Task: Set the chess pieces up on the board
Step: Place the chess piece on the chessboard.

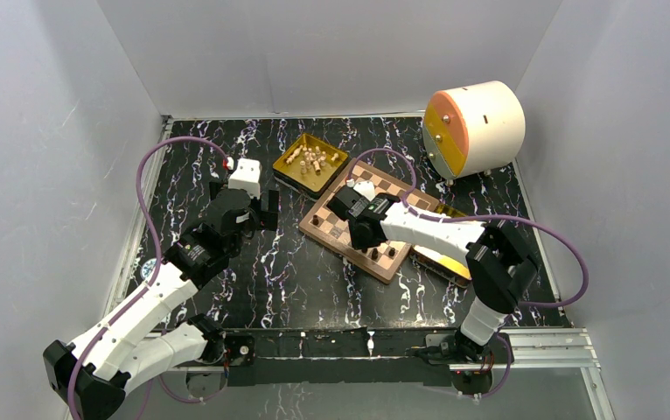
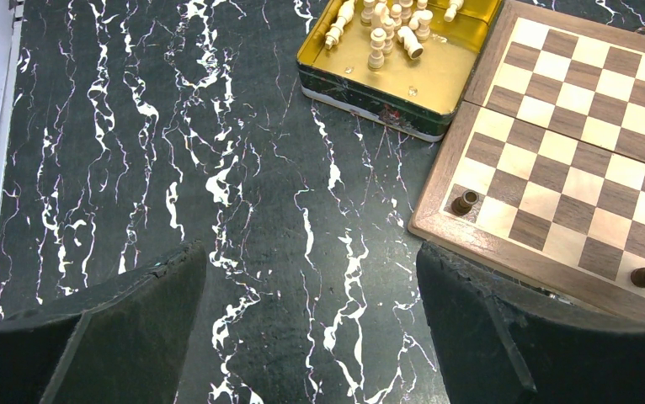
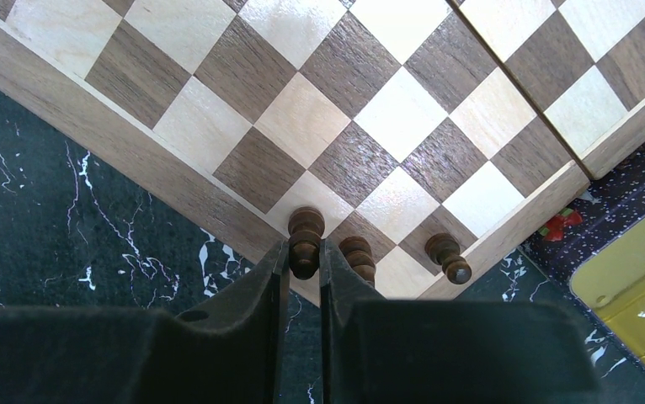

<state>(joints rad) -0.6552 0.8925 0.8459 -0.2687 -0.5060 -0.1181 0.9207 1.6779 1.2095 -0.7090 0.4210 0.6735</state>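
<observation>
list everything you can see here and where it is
board: one, tan and dark brown checks, mid-table
dark chess pieces: at least four, dark brown, along the board's near edge
far gold tray: one, gold, beside the board's far-left side
cream chess pieces: many, cream, loose in the far gold tray
second gold tray: one, gold, right of the board
drum: one, white, orange-yellow face, far right
table: one, black, white veins
left gripper: open, above table
right gripper: closed on one dark piece
</observation>
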